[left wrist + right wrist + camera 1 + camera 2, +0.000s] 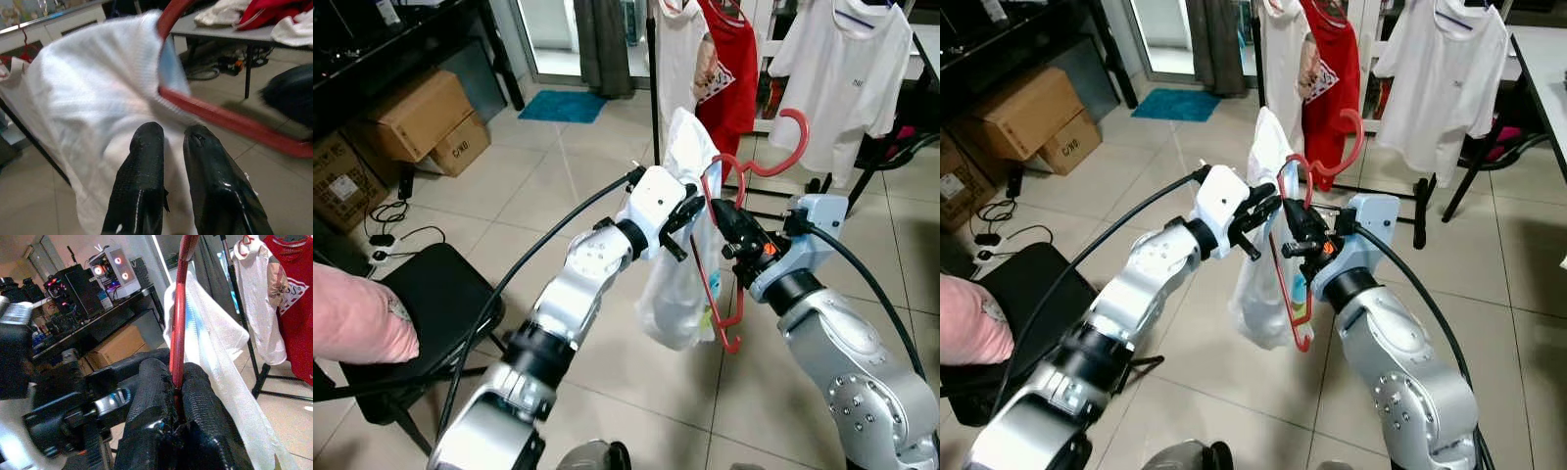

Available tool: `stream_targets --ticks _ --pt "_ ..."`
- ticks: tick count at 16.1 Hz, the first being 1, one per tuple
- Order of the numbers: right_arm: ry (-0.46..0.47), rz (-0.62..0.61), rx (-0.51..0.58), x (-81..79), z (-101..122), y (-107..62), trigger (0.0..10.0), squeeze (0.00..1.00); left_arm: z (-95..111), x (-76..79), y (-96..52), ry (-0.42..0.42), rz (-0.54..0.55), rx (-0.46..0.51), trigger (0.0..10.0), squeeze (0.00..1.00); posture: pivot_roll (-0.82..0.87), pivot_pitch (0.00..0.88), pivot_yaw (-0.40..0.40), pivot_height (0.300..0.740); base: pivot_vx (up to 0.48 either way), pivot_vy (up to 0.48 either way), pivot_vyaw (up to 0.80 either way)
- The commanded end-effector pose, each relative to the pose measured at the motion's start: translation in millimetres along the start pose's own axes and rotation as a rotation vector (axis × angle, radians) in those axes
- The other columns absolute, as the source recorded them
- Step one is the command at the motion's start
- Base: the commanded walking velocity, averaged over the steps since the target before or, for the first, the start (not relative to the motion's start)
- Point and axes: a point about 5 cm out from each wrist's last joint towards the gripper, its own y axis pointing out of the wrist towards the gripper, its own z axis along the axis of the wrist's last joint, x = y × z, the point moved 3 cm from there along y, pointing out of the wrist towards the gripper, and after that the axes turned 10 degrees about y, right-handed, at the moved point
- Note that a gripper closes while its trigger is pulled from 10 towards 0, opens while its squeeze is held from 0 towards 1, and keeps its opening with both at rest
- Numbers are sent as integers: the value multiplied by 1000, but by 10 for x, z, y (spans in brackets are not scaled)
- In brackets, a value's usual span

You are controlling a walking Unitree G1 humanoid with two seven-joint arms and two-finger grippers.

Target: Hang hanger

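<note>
We keep the right gripper (177,396) pinched firmly on the red hanger (734,245), mid-air before the clothes rack (655,88), and hold it still. The left gripper (173,147), fingers nearly together, steadies the white shirt (680,255). The hanger is thin, rigid plastic; the shirt is soft, limp cloth.

my left pincer (690,217) left of my right pincer (729,223), near | hanger (729,257) in right pincer, garment (677,274) on it, between both | clothes rack (655,88) behind | chair (431,304) left | boxes (421,119) far left on floor
</note>
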Motion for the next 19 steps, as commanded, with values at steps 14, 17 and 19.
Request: stream_targets --ticks 14,17,19 --pt "-36 59 25 -127 84 1 10000 0 6 100 -9 46 21 -54 10000 0 -140 44 131 740 0 0 0" --pt "-36 70 22 -148 78 9 10000 0 -76 6 -18 61 64 -104 10000 0 -139 44 133 740 0 0 0" --pt "-30 72 25 -152 79 12 10000 0 -88 -73 -12 73 95 -117 10000 0 -134 50 132 740 0 0 0"
